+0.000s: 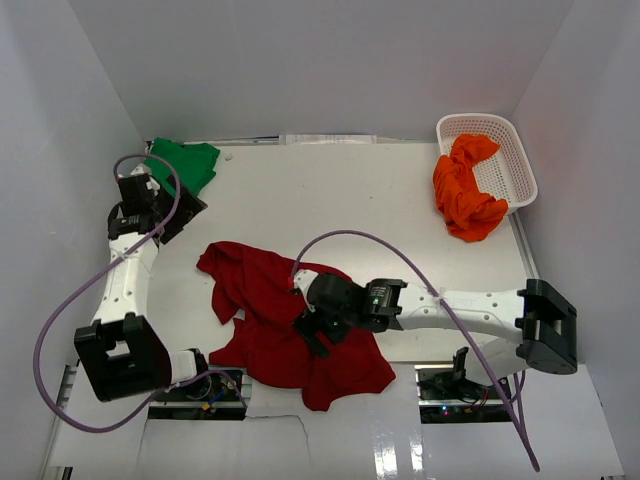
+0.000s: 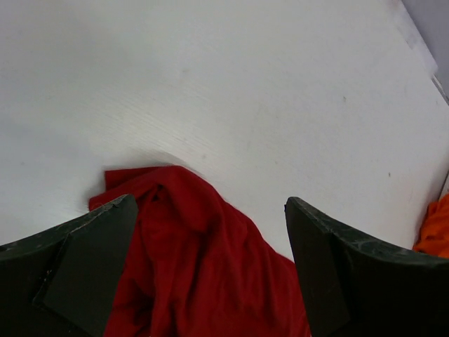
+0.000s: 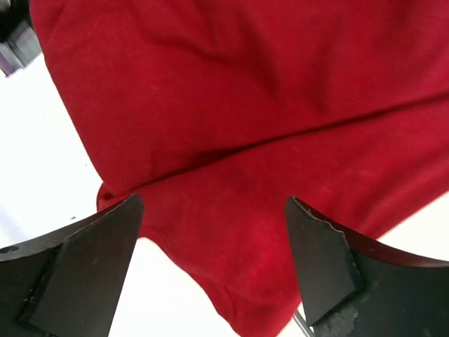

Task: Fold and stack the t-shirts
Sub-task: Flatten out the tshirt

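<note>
The dark red t-shirt [image 1: 270, 320] lies crumpled and spread on the table at the near middle. My right gripper [image 1: 308, 330] is open just above its middle; in the right wrist view the gripper [image 3: 214, 202] has red cloth [image 3: 245, 140] and a hem edge between its jaws. My left gripper [image 1: 178, 218] is open and empty, up at the far left beside the bright green t-shirt [image 1: 185, 163], which lies bunched in the far left corner. In the left wrist view the gripper [image 2: 210, 202] looks down at a corner of the red shirt [image 2: 189, 260]. The orange t-shirt [image 1: 465, 192] hangs out of the basket.
The white lattice basket [image 1: 505, 150] stands at the far right corner, against the wall. White walls close in on the left, back and right. Purple cables loop from both arms. Bare white table [image 1: 330, 190] lies between the shirts.
</note>
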